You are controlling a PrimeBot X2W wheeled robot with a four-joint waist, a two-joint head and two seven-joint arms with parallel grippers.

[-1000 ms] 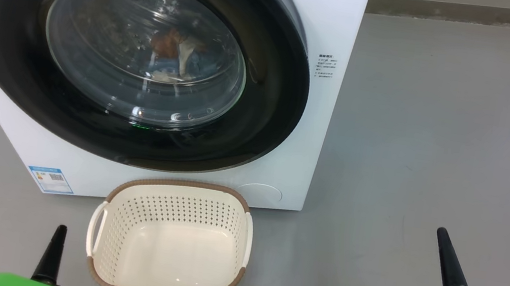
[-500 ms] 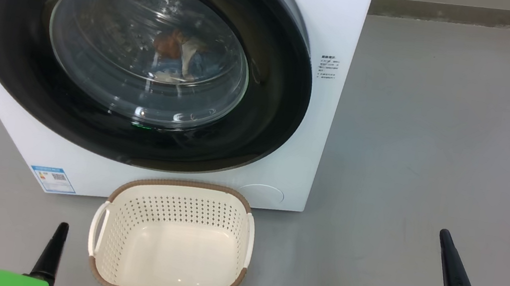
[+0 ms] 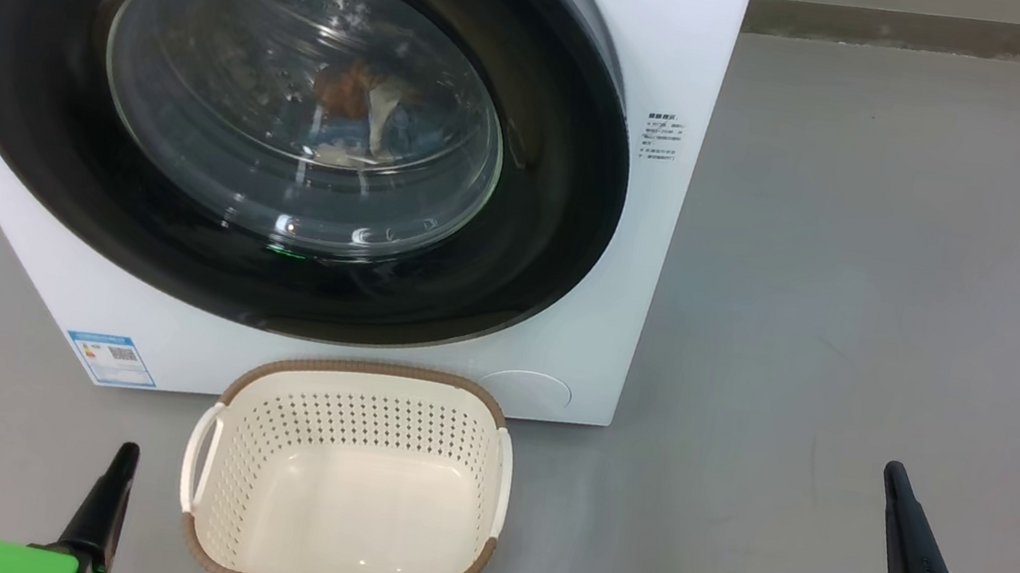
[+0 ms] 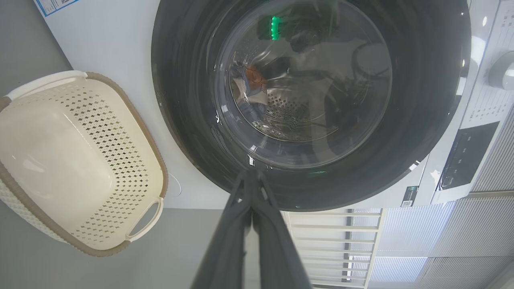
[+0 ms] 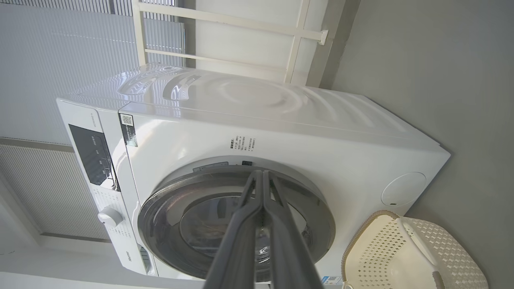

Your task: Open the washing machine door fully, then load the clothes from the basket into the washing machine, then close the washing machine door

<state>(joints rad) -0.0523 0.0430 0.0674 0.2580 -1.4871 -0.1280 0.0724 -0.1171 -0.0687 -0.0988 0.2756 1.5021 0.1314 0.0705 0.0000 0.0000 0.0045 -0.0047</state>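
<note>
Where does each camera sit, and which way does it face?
Head view: on the robot's head, looking down at the washing machine door and the basket; left tool and right tool, both shut, in the bottom corners.
Left wrist view: left wrist, along the left tool toward the door.
Right wrist view: right wrist, along the right tool toward the door.
All three share the door and basket.
</note>
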